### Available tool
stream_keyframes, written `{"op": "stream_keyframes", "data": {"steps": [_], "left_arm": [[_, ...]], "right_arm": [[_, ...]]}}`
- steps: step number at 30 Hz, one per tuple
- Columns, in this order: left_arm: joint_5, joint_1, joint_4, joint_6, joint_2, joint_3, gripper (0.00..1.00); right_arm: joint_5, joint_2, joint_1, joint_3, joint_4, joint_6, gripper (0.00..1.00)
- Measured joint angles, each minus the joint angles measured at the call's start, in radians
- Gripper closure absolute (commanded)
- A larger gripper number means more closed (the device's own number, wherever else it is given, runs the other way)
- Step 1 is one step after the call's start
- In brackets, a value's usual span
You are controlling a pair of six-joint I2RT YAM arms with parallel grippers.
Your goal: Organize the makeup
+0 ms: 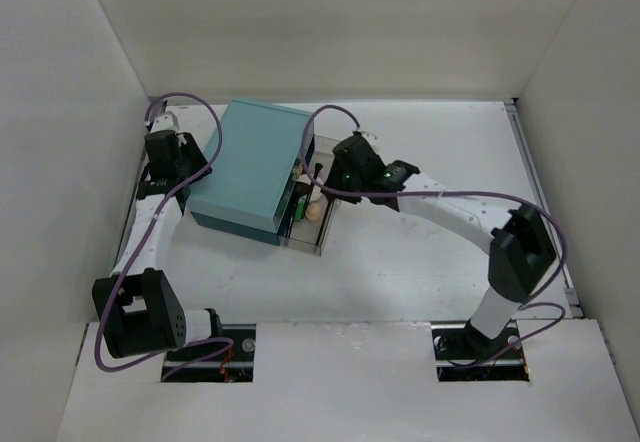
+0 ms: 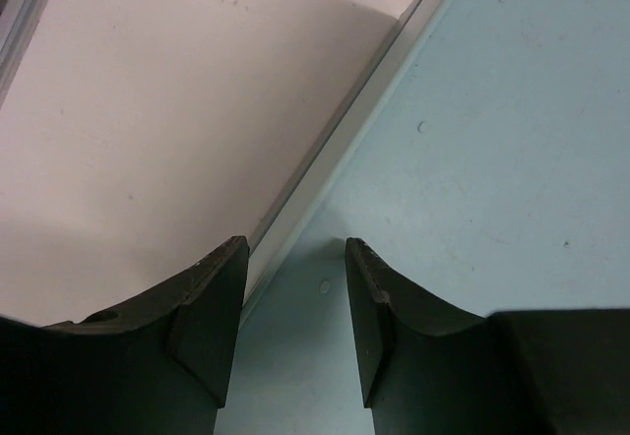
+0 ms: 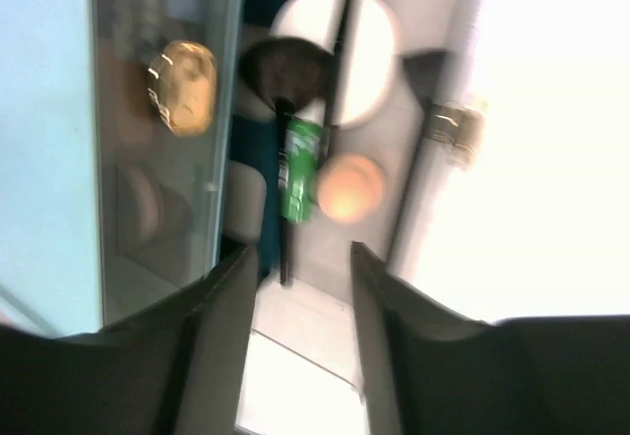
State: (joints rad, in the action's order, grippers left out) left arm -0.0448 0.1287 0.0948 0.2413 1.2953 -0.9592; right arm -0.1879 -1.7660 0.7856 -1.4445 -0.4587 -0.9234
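The makeup (image 1: 306, 202) lies packed in a clear tray (image 1: 326, 234) that juts from the right side of the teal box (image 1: 250, 167) near the middle of the table (image 1: 420, 252). The right wrist view, though blurred, shows a white puff (image 3: 372, 56), a dark-bristled brush (image 3: 281, 69), a green tube (image 3: 300, 169) and a peach sponge (image 3: 349, 187) crowded together. The right gripper (image 3: 303, 258) hangs just above them with its jaws partly apart and nothing between them. The left gripper (image 2: 295, 258) is at the far left side of the box, its jaws narrowed but with a gap, straddling the box's pale rim. No pinch on the rim shows. The step looks like steadying the box with the left while the right pushes the tray shut. To do that well, the left should take the rim squarely and not lift or tilt it. The right should go to the outside of the tray's front wall and push it into the box. It should keep its fingers off the clear wall beside the teal lid.
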Motion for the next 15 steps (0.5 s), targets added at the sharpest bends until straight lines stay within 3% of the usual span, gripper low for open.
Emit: {"op": "stream_keyframes", "data": {"steps": [3,7,15], "left_arm": [[0.0,0.0,-0.002,0.0,0.002,0.0,0.61],[0.002,-0.003,-0.008,-0.001,0.004,0.0,0.61],[0.025,-0.02,-0.024,-0.005,0.013,0.0,0.61]], "right_arm": [[-0.023,0.123,-0.02,0.124,0.002,0.011,0.77],[-0.049,0.143,-0.077,0.238,0.007,0.011,0.77],[-0.013,-0.11,-0.059,0.187,0.075,0.011,0.79]]}}
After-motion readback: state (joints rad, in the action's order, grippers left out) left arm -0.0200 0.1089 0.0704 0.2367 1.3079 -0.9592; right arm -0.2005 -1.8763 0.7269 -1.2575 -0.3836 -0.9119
